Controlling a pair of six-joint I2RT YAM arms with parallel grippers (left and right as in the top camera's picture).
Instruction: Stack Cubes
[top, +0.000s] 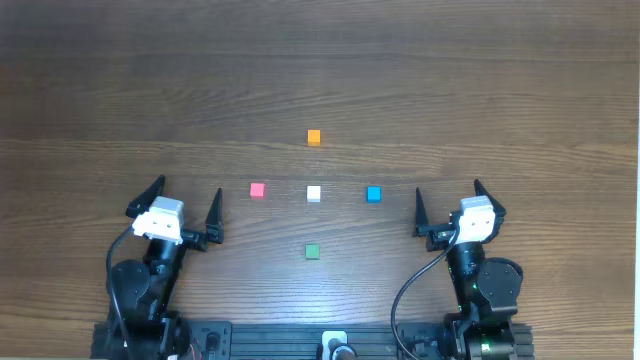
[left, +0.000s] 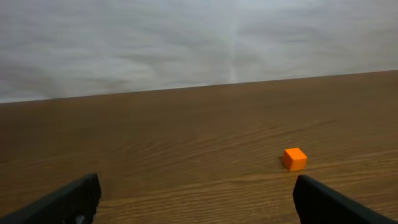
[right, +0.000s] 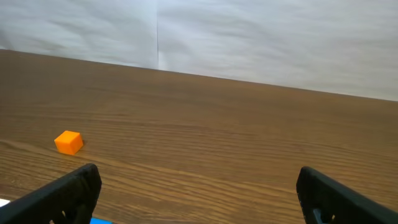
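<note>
Five small cubes lie apart on the wooden table (top: 320, 60). An orange cube (top: 314, 137) is farthest from the arms, also seen as the orange cube (left: 295, 158) and the orange cube (right: 68, 142). A pink cube (top: 257, 190), a white cube (top: 314, 194) and a blue cube (top: 373, 194) form a row. A green cube (top: 312, 252) lies nearest the bases. My left gripper (top: 186, 208) stands open left of the cubes, holding nothing. My right gripper (top: 447, 208) stands open to their right, also holding nothing.
Both arm bases sit at the table's near edge. A pale wall (left: 186, 37) rises behind the table's far edge. The bare wood stretches wide beyond the orange cube and to both sides.
</note>
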